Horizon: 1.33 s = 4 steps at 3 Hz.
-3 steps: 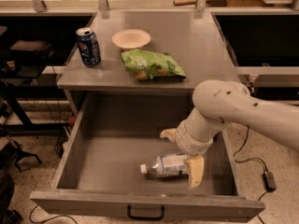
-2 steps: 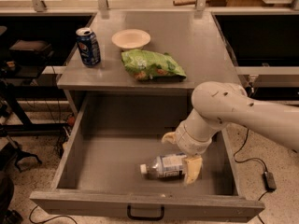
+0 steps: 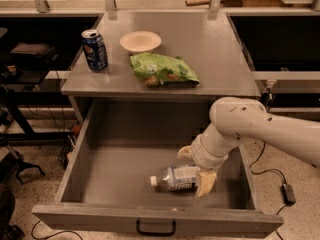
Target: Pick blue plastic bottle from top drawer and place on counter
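The blue plastic bottle [image 3: 174, 178] lies on its side on the floor of the open top drawer [image 3: 125, 164], near the front right, with its white cap pointing left. My gripper [image 3: 195, 167] is down inside the drawer at the bottle's base end. One yellowish finger [image 3: 206, 183] is in front of the bottle and the other [image 3: 184, 152] is behind it. The jaws are open and straddle the bottle with a small gap left. The counter [image 3: 220, 49] is the grey top above the drawer.
On the counter stand a dark blue soda can [image 3: 95, 49] at the left, a white bowl [image 3: 140, 41] and a green chip bag [image 3: 162, 70] in the middle. The drawer's front panel [image 3: 155, 224] with its black handle is nearest. Cables lie on the floor at right.
The far finger has moved nearer to the bottle, so the jaws are narrower. The arm has sunk slightly. The bottle has not moved.
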{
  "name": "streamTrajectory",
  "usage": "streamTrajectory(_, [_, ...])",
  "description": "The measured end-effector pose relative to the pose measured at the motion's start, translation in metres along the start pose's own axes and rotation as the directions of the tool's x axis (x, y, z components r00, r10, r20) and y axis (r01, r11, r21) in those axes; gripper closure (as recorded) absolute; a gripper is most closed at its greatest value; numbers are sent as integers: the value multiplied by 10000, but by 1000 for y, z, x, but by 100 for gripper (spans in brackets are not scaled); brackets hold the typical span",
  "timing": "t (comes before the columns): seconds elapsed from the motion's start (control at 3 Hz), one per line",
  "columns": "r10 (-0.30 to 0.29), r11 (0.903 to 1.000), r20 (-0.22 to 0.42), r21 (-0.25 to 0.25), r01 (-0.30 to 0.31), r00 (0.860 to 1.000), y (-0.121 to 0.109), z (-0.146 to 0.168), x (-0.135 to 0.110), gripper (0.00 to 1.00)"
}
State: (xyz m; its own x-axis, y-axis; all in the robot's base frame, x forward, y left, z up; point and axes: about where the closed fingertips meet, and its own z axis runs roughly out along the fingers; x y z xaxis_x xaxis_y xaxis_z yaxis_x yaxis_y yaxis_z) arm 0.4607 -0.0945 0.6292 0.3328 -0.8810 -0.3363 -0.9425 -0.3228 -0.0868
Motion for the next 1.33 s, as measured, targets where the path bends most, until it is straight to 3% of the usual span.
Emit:
streamTrajectory(0.33, [297, 9995, 126, 56, -298, 9995, -1, 10, 10, 18])
streamTrajectory(0.67, [530, 9986, 208, 55, -532, 9984, -2, 17, 16, 35])
streamTrajectory(1.33, [1499, 9878, 415, 356, -1514, 9878, -6, -21, 17, 81])
